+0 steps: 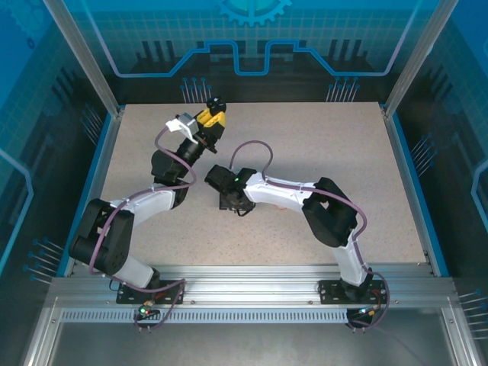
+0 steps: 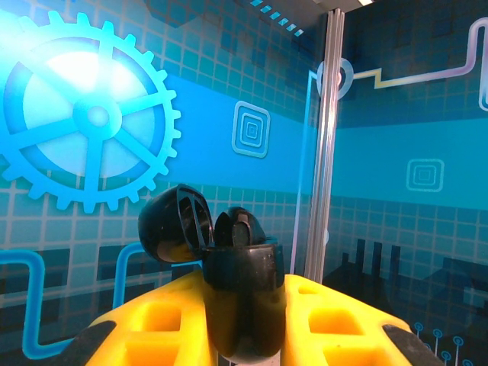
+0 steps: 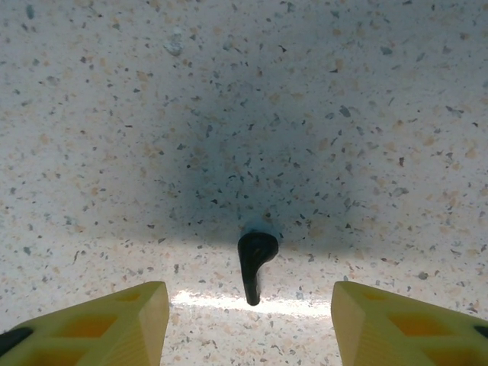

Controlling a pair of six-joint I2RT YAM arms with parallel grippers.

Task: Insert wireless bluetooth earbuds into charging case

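My left gripper [image 1: 213, 114] is raised over the far left of the table and shut on a black charging case [image 2: 244, 305], held upright between its yellow fingers [image 2: 145, 328]. The case's lid [image 2: 174, 226] hangs open to the left, and one black earbud [image 2: 238, 227] sits in the case. My right gripper [image 1: 232, 202] points down at mid-table. In the right wrist view a second black earbud [image 3: 255, 263] lies on the tabletop, stem towards the camera. It lies between the open yellow fingers [image 3: 130, 320] of my right gripper [image 3: 250, 299], touching neither.
The speckled tabletop [image 1: 328, 152] is bordered by blue rails and glass enclosure walls [image 1: 427, 69]. A metal post [image 2: 328, 137] of the enclosure stands behind the held case. The two arms' forearms lie close together near mid-table.
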